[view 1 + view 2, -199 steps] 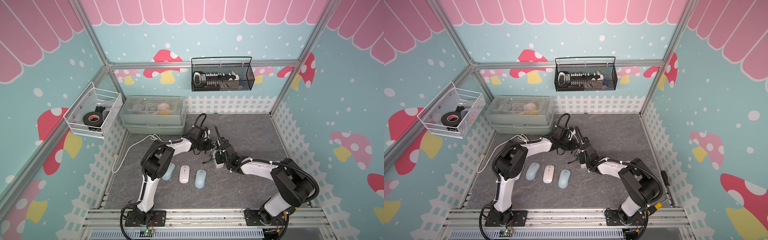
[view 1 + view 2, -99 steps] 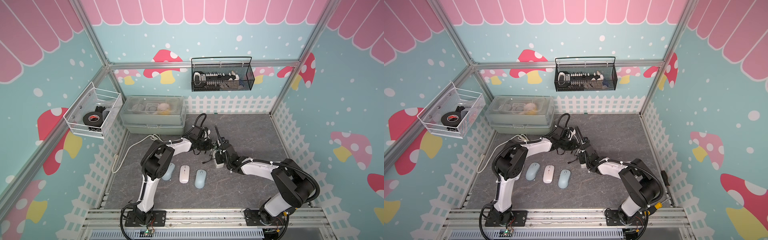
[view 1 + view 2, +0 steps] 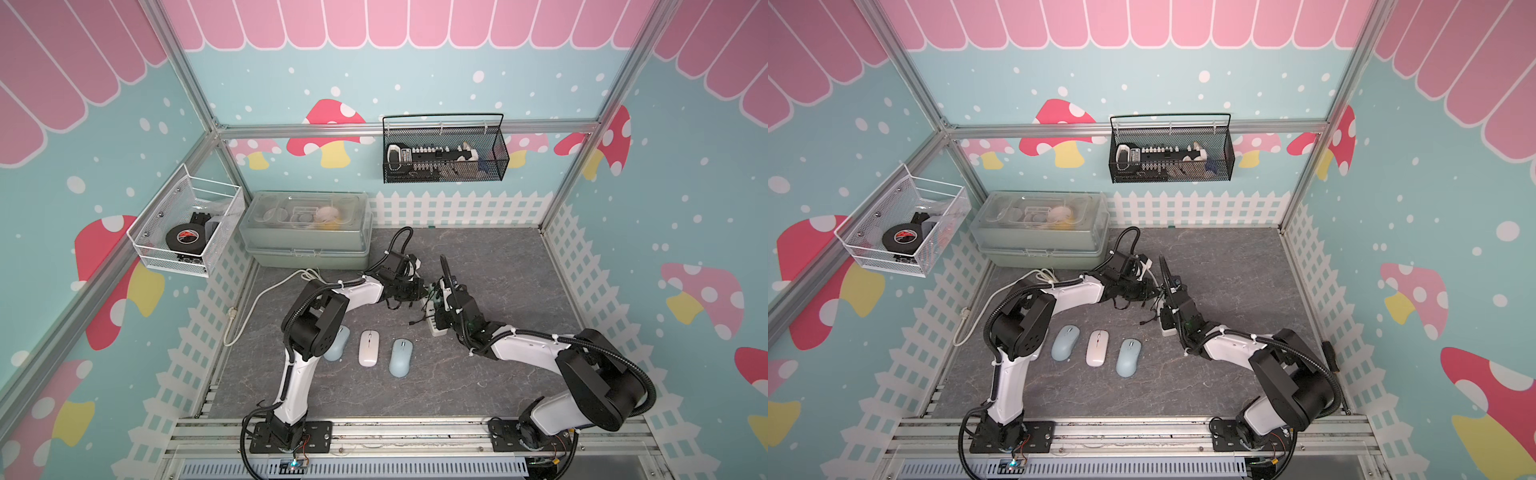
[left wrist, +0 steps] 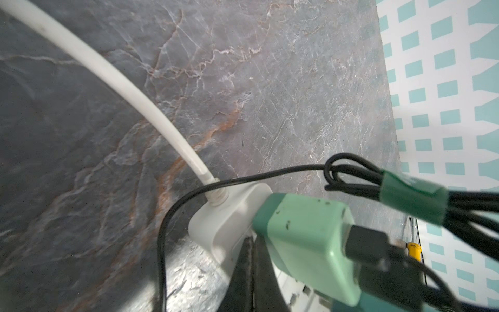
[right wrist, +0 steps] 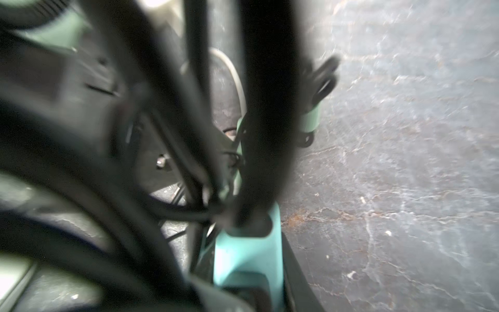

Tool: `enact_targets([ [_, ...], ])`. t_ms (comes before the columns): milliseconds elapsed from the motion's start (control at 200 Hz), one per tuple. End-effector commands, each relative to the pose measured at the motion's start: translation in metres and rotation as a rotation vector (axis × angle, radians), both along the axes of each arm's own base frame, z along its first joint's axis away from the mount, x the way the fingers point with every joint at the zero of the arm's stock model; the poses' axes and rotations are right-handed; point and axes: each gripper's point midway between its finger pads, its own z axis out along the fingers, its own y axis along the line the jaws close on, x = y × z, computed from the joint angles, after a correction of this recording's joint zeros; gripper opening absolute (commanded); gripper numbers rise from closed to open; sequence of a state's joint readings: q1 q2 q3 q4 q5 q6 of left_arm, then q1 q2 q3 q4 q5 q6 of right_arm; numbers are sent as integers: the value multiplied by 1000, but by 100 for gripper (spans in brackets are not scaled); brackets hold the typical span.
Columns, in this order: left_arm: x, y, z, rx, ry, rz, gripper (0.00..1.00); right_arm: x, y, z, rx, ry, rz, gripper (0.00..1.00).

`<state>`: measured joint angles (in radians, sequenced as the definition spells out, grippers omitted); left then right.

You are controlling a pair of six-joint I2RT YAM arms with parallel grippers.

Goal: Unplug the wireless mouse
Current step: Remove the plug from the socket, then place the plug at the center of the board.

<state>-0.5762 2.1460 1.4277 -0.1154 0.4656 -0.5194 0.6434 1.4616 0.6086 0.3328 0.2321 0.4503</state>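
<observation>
Wireless mouse (image 3: 368, 341) — white — lies on the grey table (image 3: 490, 386).

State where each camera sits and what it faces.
Top views: high at the front, looking down on the table; left arm and right arm show whole.
Left wrist: on the left arm, facing past the shut left gripper to the power strip and green charger.
Right wrist: on the right arm, blurred black cables over the table.
Shared: power strip, top and left wrist views.
</observation>
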Motion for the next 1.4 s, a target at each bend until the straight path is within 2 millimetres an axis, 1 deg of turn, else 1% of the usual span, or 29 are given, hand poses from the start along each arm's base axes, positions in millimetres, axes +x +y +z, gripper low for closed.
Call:
enact_targets([
  [0, -36, 39, -85, 216, 220, 46, 0, 6, 2, 35, 38, -117, -4, 2],
  [140, -36, 38, -84, 213, 220, 43, 0, 3, -2, 44, 32, -128, -7, 2],
  [240, -36, 39, -83, 216, 218, 45, 0, 0, -7, 57, 39, -150, -15, 2],
  [400, -35, 39, -83, 215, 218, 44, 0, -8, -19, 88, 48, -213, -36, 2],
  [495, -35, 38, -82, 214, 216, 42, 0, -16, -29, 111, 71, -258, -53, 2],
  [550, -35, 38, -82, 213, 215, 41, 0, -20, -36, 122, 102, -277, -76, 2],
  [620, -35, 38, -80, 211, 212, 40, 0, -25, -52, 135, 176, -299, -120, 2],
  [655, -35, 38, -79, 211, 208, 41, 0, -27, -62, 141, 228, -306, -152, 2],
  [700, -35, 38, -78, 210, 208, 40, 0, -28, -78, 144, 290, -304, -207, 1],
  [786, -35, 37, -77, 205, 207, 38, 0, -30, -105, 137, 382, -288, -302, 0],
  [836, -34, 37, -75, 202, 204, 34, 0, -30, -117, 127, 389, -268, -347, 0],
  [951, -33, 35, -67, 195, 181, 25, 0, -32, -133, 109, 363, -211, -426, 1],
  [1036, -28, 36, -55, 198, 139, 26, 0, -33, -142, 96, 364, -168, -482, 1],
  [1136, -20, 37, -38, 203, 87, 31, 0, -30, -147, 79, 374, -103, -517, 2],
  [1261, -10, 41, -20, 230, 32, 46, 0, -22, -144, 46, 386, 27, -523, 0],
  [1321, -7, 40, -10, 226, 5, 48, 0, -16, -143, 37, 418, 58, -523, 0],
  [1396, -4, 41, 4, 221, -32, 54, 0, -7, -142, 31, 473, 80, -519, 0],
])
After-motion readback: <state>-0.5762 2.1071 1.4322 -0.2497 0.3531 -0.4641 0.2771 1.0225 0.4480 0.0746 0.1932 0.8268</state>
